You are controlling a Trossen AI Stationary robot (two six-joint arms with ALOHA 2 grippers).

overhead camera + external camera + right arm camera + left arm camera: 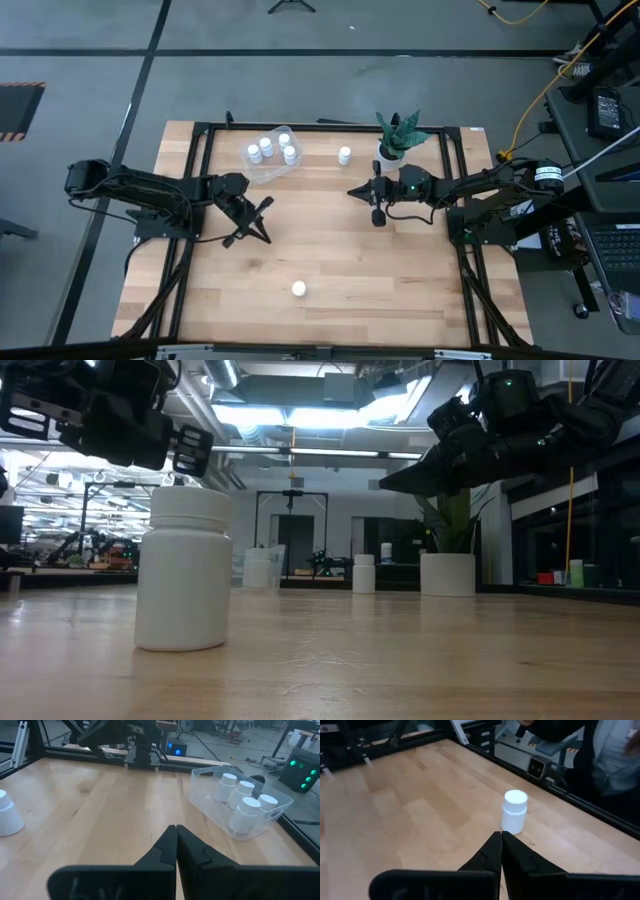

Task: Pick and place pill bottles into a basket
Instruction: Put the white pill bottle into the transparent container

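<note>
Four pill bottles (272, 149) in basket (250, 168), two loose on table (330, 260).
Left end effector (262, 222) and right end effector (358, 191) both closed, empty, hovering mid-table.

Bottles (272, 148) in basket (262, 170) — perhaps four inside.

A light wooden table (400, 270) with a black frame (330, 127) round its edge stands on a grey floor (90, 80). At its far edge, right of centre, stands a white pot (390, 154) with a green plant (400, 131). To the right of the table a yellow cable (540, 95) runs across the floor beside dark equipment (610, 110), and in the left wrist view a person (615, 755) stands beyond the table's edge.
</note>
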